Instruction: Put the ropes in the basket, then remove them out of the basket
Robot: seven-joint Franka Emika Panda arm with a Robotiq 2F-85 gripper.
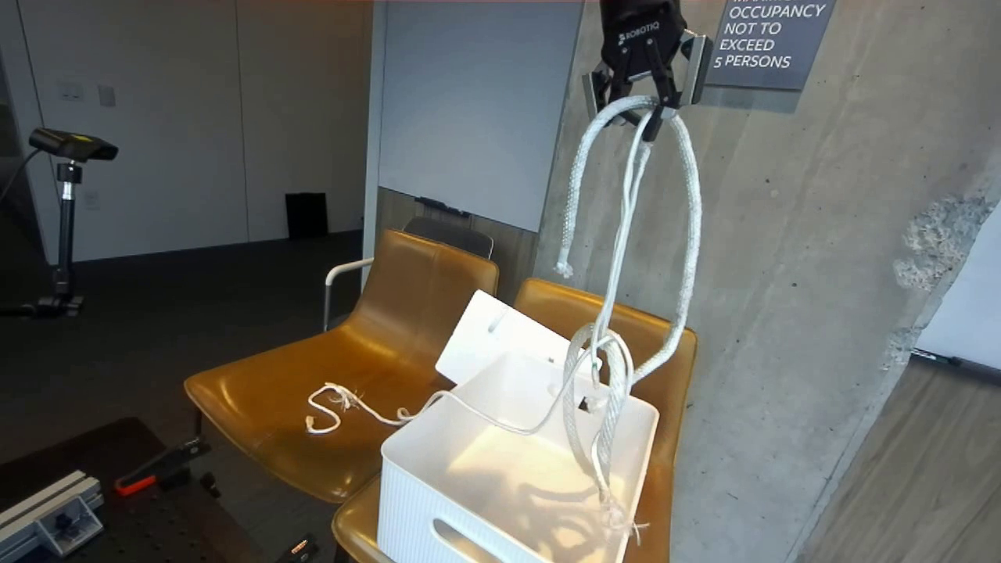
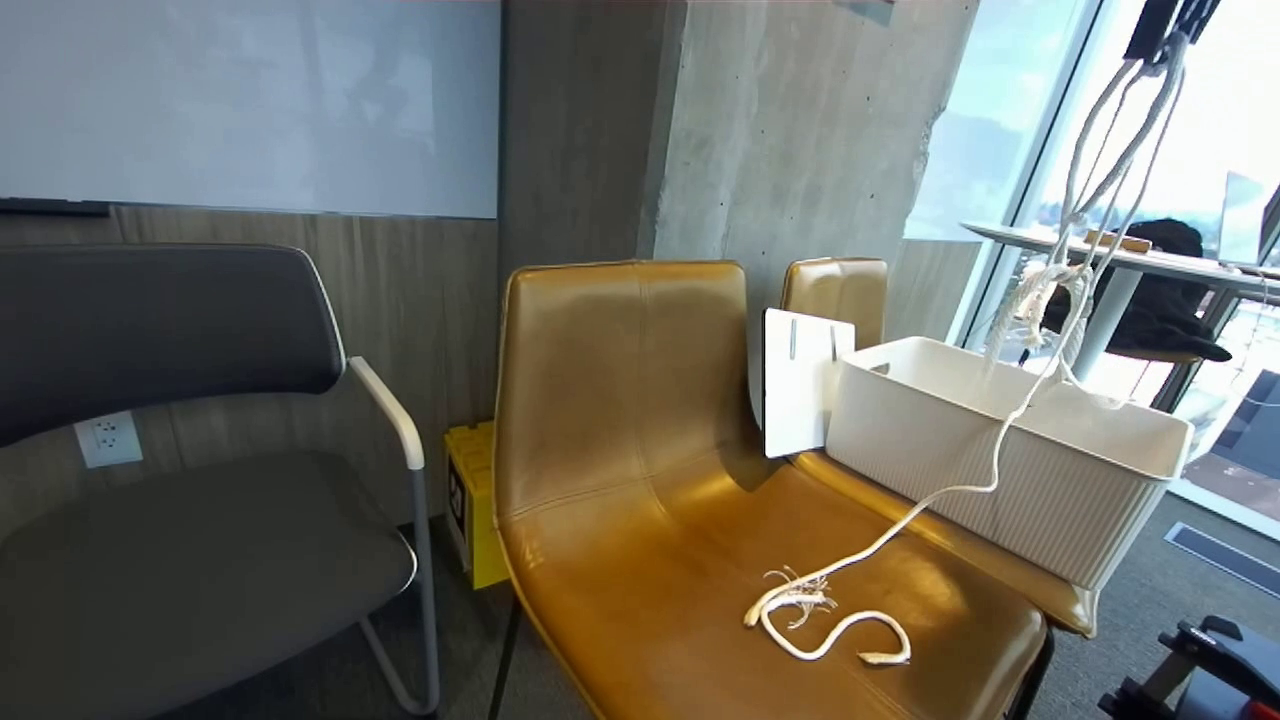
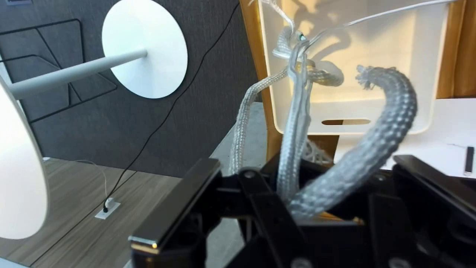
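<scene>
A black two-fingered tool (image 1: 647,117) is clenched around a bunch of off-white braided ropes (image 1: 694,203), which dangle in long loops over the opening of a large white rectangular plastic basket (image 1: 414,485). One thin cream cord (image 2: 960,488) drapes over the basket's long wall and curls, frayed, on the tan-brown leather chair (image 1: 281,375) next to it; whether the lowest strands touch the basket's floor cannot be told.

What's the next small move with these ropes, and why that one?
Probably lower the gripper slightly, assuming the ropes are meant to go in next, which I can't tell: it holds them well above rim level and they dangle over the basket, though a thin tail trails across its wall onto the chair seat.
</scene>
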